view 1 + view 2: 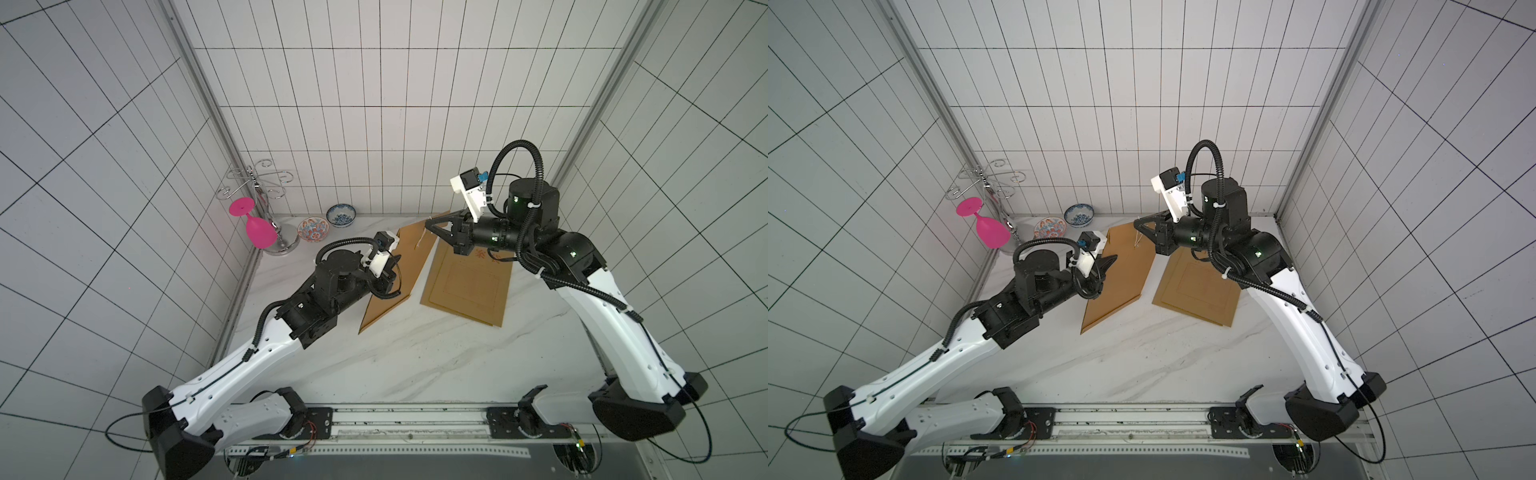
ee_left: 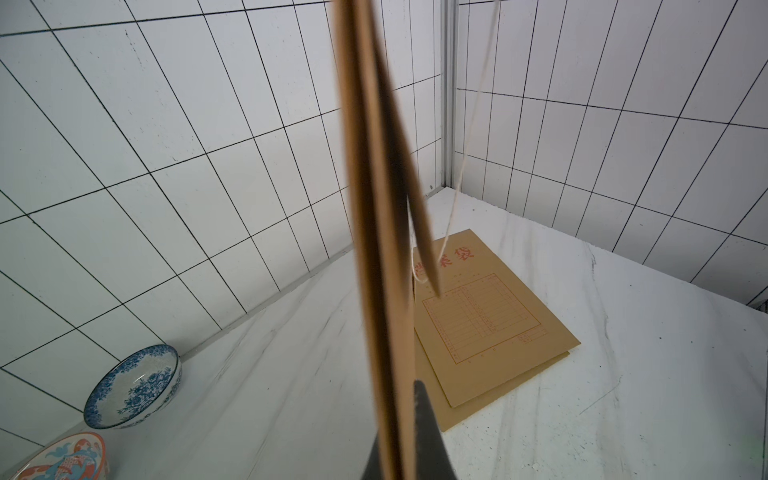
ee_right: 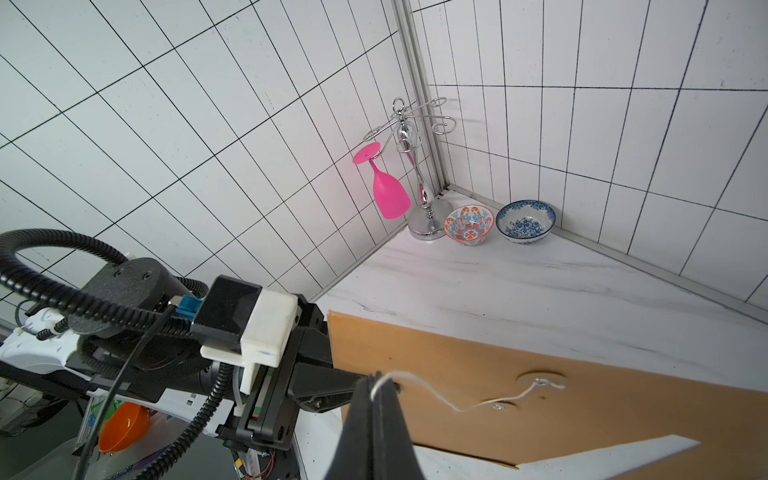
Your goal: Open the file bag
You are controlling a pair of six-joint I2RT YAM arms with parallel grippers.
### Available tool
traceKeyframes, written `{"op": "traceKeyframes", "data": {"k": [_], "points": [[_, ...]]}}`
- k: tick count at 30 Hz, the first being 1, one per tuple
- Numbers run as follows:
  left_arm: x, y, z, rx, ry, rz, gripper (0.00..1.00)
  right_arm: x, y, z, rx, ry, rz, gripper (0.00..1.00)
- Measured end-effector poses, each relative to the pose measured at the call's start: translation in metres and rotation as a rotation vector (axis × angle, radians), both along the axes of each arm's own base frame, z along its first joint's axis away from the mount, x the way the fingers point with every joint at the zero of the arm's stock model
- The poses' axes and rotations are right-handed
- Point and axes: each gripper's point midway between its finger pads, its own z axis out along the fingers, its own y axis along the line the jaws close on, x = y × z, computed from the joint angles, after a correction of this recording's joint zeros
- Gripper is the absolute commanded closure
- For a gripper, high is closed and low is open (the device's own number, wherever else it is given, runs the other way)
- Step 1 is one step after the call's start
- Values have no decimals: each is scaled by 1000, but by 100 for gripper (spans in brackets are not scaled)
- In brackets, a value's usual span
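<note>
White marble tabletop (image 1: 415,365), tiled walls all round. My left gripper (image 1: 1111,262) is clamped on one edge of the brown file bag (image 1: 415,257), which I hold up tilted over the table's back half. My right gripper (image 3: 376,380) has its fingers pinched together on the bag's white string (image 3: 457,405), which runs slack to the round clasp (image 3: 540,381). A second file bag (image 1: 469,286) lies flat beneath my right arm.
</note>
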Motion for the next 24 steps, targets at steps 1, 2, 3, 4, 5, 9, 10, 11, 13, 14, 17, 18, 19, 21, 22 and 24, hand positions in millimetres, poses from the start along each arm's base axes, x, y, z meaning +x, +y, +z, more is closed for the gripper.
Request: {"op": "traceKeyframes", "data": {"k": [1,2,3,4,5,9,10,11,13,14,17,18,19,21,22,24], "points": [[0,1,-1,-2,2,-1,100,0,0,0,0,0,-2,100],[0,3,-2,-4,6,-3,100,2,-2,0,0,0,-6,100],[0,5,-3,-5,8,-4,100,2,-2,0,0,0,-8,100],[-1,6,-4,-5,12,-4,100,4,-4,0,0,-1,-14,100],[-1,8,-5,-6,15,-3,100,4,-4,0,0,-1,-16,100],[-3,15,-10,-10,27,-4,100,10,-10,0,0,0,-37,100],[-5,17,-11,-12,29,-6,100,12,-12,0,0,0,-43,100],[-6,19,-11,-15,29,-8,100,13,-14,0,0,0,-49,100],[-7,22,-10,-21,26,-10,100,16,-17,0,0,0,-60,100],[-8,23,-9,-27,25,-10,100,18,-18,0,0,0,-65,100],[-9,28,-6,-38,23,-8,100,21,-23,-1,0,1,-79,100],[-9,29,-5,-42,24,-5,100,23,-24,-1,0,1,-84,100],[-8,30,-5,-46,25,0,100,24,-26,-2,-1,3,-90,100],[-6,34,-5,-51,29,10,100,28,-30,-7,-6,10,-105,100],[-5,35,-5,-52,33,17,100,29,-33,-11,-10,17,-114,100],[-3,38,-7,-52,43,29,100,33,-41,-17,-18,28,-140,100]]}}
